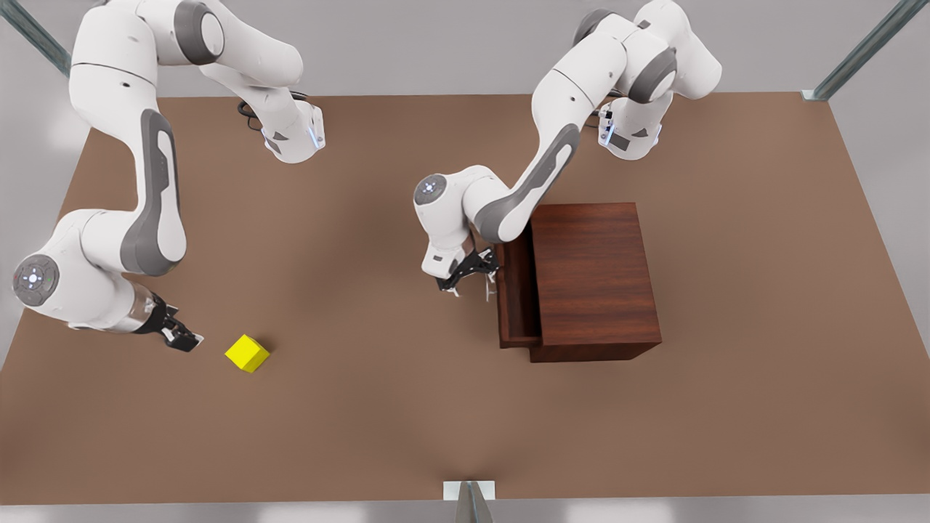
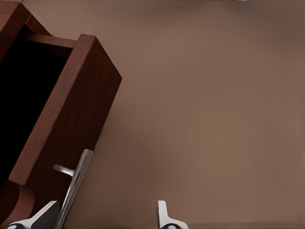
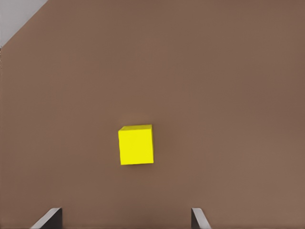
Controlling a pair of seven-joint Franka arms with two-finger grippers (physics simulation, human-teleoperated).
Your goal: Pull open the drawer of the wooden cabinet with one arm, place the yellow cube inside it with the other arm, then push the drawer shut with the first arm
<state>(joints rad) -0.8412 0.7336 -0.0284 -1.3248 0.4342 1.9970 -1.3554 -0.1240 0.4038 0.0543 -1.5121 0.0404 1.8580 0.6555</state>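
The wooden cabinet stands right of the table's middle. Its drawer sticks partly out toward the front view's left, and its dark inside shows. My left gripper is at the drawer front and open; the silver bar handle lies between its fingertips, close to one finger. The yellow cube rests on the table at the front view's left. My right gripper hovers open just beside it. In the right wrist view the cube sits ahead of the spread gripper, untouched.
The brown table stretches wide between cube and cabinet. Both arm bases stand along the far edge. A small metal bracket sits at the near edge and metal frame posts rise at the far corners.
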